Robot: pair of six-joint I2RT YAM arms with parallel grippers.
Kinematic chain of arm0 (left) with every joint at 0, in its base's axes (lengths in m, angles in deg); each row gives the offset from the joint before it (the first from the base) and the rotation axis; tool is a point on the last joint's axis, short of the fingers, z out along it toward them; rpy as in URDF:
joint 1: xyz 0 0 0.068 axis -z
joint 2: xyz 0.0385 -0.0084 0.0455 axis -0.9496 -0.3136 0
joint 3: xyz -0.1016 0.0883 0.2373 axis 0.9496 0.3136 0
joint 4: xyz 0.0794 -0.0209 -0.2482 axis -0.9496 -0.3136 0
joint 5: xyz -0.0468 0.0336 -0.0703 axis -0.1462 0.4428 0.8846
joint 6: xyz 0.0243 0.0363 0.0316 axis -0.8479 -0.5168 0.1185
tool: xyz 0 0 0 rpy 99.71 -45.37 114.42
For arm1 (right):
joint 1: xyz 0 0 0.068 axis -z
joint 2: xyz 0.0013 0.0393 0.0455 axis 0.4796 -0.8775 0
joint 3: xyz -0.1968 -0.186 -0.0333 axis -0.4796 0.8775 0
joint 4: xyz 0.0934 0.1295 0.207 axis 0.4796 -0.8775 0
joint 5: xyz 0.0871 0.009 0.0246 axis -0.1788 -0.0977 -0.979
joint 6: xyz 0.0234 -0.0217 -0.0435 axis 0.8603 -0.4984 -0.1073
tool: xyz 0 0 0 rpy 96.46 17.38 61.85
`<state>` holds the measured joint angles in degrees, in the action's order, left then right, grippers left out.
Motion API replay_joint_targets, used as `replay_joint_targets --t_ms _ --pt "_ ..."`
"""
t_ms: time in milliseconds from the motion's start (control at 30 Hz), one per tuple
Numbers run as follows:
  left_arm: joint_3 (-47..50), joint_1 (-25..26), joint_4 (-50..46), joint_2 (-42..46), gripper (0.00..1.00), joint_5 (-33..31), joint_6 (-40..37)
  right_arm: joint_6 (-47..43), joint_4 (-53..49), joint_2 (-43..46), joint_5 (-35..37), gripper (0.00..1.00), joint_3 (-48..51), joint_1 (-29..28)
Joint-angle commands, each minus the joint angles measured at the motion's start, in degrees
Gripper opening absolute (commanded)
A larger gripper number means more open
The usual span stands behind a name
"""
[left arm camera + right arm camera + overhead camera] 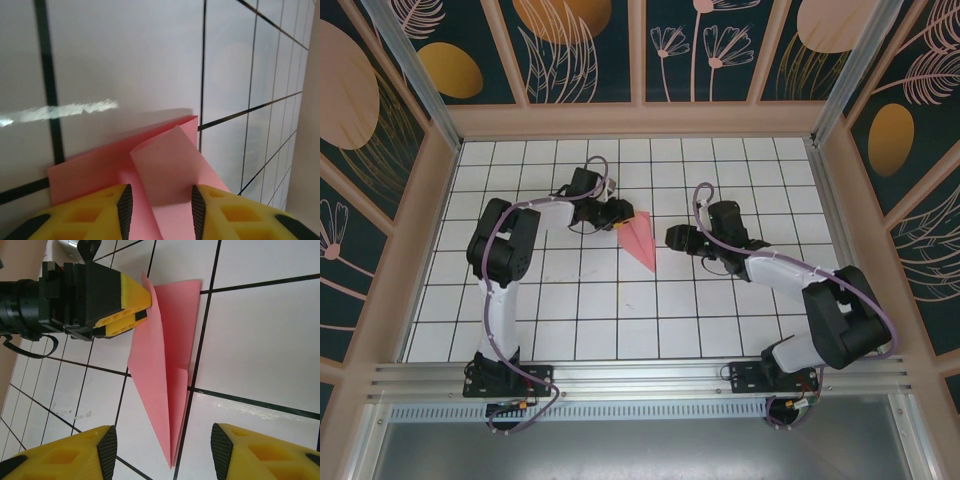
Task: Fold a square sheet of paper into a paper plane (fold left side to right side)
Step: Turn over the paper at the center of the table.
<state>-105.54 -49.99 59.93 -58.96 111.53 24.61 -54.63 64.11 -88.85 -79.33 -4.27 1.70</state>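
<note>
White grid table (570, 310) inside a box of floral panels (580, 45).

Top view: paper (640, 240) is folded to a pink dart and lies mid-table, with its point toward the arm bases. Left claw (620, 213) sits at the wide far end, touching it. Right claw (672, 238) is just beside the dart's right edge, with a small gap.

Left wrist: table (125, 50) is behind, slightly blurred. Left claw (161, 210) is partly open, its black pads (126, 207) apart. Paper (170, 165) lies under and ahead of it, one flap standing up in the gap. The flap's right edge runs close to the right pad and the left side stays clear. No visible pinch.

Right wrist: table (260, 330) is in sharp view. Right claw (165, 455) is partly open and holds nothing. The point of the paper (160, 340) lies beyond its fingertips. Left claw (142, 307) is at the wide end, its yellow tips against the raised edge.
</note>
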Motion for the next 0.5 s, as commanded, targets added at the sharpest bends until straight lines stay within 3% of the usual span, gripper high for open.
replay_joint_targets --t_ms 0,200,467 --pt "-2.44 0.98 0.83 -2.27 0.40 1.19 0.70 0.20 0.46 1.99 -0.68 0.56 1.34 0.59" --pt "-3.56 1.38 1.46 -2.58 0.30 1.43 1.19 0.94 2.01 2.14 -1.82 0.56 2.52 1.25" --pt "-3.82 1.37 3.13 0.73 0.13 2.83 1.51 6.46 14.44 3.70 -9.44 0.72 7.66 4.61"
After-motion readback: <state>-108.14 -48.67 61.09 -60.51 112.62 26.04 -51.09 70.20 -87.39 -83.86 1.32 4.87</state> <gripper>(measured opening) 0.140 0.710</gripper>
